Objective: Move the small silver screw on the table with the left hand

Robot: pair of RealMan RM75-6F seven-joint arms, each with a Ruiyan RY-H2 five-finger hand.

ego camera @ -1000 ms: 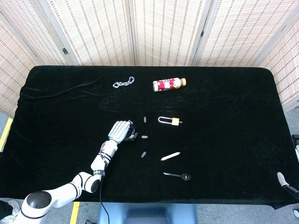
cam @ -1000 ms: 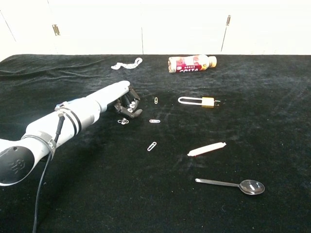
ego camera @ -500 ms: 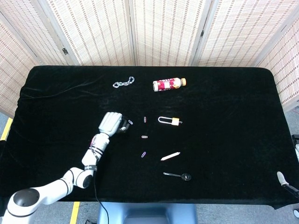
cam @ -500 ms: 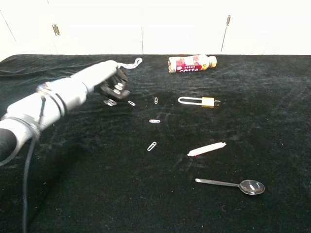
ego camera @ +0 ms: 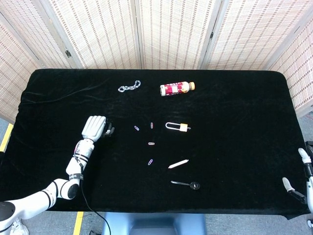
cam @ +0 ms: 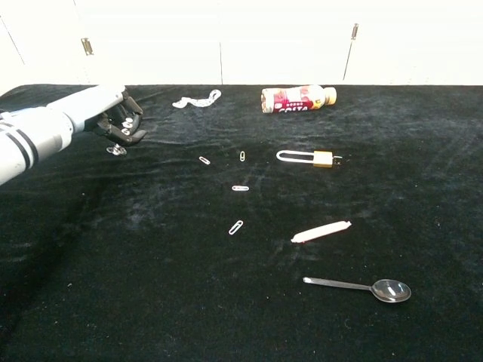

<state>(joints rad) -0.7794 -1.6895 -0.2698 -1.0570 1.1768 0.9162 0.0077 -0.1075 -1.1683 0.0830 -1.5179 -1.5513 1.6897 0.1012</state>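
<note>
In the chest view the small silver screw shows just under the curled dark fingertips of my left hand, pinched there close above the black table at the far left. Seen from the head camera, the left hand covers the screw. Only part of my right hand shows at the table's front right corner, fingers apart and holding nothing.
Right of the left hand lie several paper clips, a brass padlock, a white stick and a spoon. A chain and a lying bottle are at the back.
My left hand has swung leftward and back across the table, carrying the screw away from the paper clips. More of the right hand's fingers has come into view.
</note>
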